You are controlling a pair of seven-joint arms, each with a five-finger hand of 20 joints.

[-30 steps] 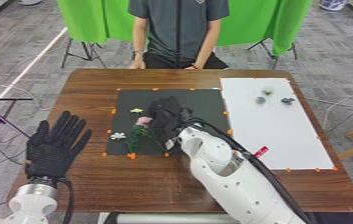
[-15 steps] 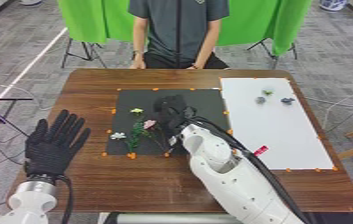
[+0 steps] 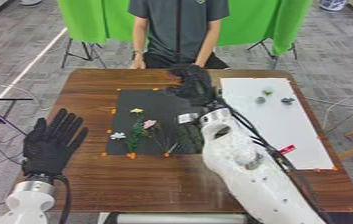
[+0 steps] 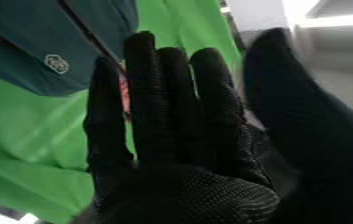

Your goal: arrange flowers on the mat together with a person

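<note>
Right hand (image 3: 193, 89) moved from beside pink flower (image 3: 149, 124) on black mat (image 3: 126, 106) to farther across, toward far edge of bench (image 3: 110, 185). Pink flower sits slightly more right than at first.

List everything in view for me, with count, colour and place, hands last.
Table: one, brown, before the robot
Mat: one, black, left of centre
Sheet: one, white, right side
Yellow flower: one, on the mat
Pink flower: one, on the mat
White flower: one, on the mat
Small pieces: three, two greyish, one pale green, sheet's far part
Markers: many, orange, around mat and sheet
Cloth: green, behind
Left hand: one, black, left of the mat
Right hand: one, black, over the table's far side
</note>
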